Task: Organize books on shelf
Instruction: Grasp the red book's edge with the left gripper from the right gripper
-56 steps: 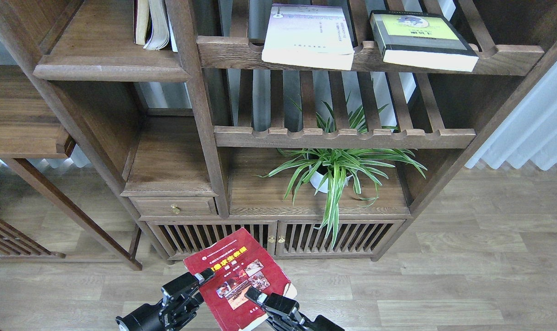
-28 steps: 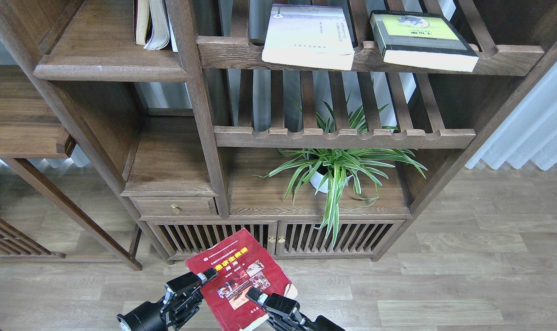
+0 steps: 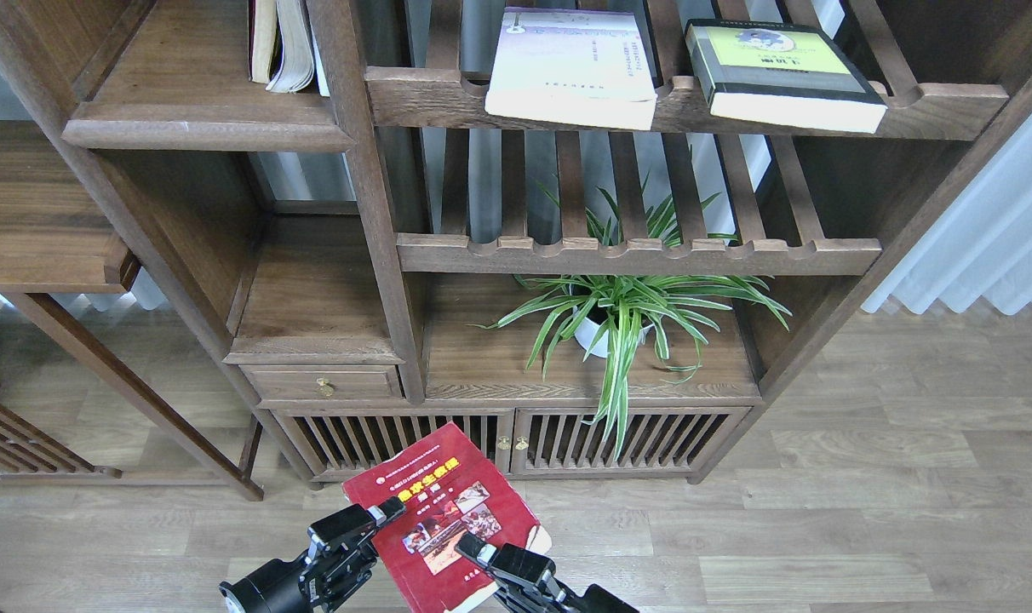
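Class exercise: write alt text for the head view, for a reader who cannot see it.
Two black grippers, left and right, hold a red book between them above the floor, before a dark wooden bookcase. A white book and a black-and-green book lie on its top slatted rack; a potted plant sits lower.

Shelf [image 3: 201, 128]: bare board left of the worn books [image 3: 282, 42] (upright at its right end).
Post [image 3: 371, 196]: bounds shelf's right.
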Motion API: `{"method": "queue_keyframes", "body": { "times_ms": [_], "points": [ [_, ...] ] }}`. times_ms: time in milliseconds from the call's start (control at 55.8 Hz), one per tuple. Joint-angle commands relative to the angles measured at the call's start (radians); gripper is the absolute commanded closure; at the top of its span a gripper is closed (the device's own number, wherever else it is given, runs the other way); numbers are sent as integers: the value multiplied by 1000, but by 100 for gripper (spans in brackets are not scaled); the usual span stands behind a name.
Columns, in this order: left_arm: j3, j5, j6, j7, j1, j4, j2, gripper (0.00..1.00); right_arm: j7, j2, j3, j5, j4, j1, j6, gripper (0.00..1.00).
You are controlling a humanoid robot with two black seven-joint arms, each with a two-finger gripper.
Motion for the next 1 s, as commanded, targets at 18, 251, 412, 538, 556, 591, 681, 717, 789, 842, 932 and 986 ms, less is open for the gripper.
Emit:
{"method": "queue_keyframes", "body": {
  "times_ms": [18,251,412,538,556,591,681,717,789,842,932,986],
  "points": [
    [0,1,0,4,0,4,6,54,0,0,0,-2,-1,0,0,84],
    [20,-16,0,1,-10,5,43,69,0,0,0,-6,-6,0,0,83],
    [50,-88,0,4,-23,1,86,92,0,0,0,-9,-6,0,0,83],
    [62,-42,0,13,-57,-4,90,94,0,0,-1,-9,-8,0,0,83],
    [62,-34,0,13,-63,-4,90,94,0,0,0,-11,-8,0,0,83],
    [63,-22,0,13,-69,-2,90,95,0,0,0,-11,-8,0,0,83],
    [63,-13,0,13,-73,-2,89,95,0,0,0,-11,-6,0,0,78],
    [62,-13,0,13,-74,-2,90,95,0,0,-3,-17,-8,0,0,65],
    [62,-13,0,13,-76,-2,93,95,3,0,-9,-98,-18,0,0,0],
    [60,-13,0,13,-74,-1,100,95,16,0,0,-134,-31,0,0,0],
    [56,-13,0,13,-73,-1,106,95,16,0,8,-134,-38,0,0,0],
    [47,-13,0,13,-73,-1,110,95,16,0,17,-134,-43,0,0,0]
  ]
}}
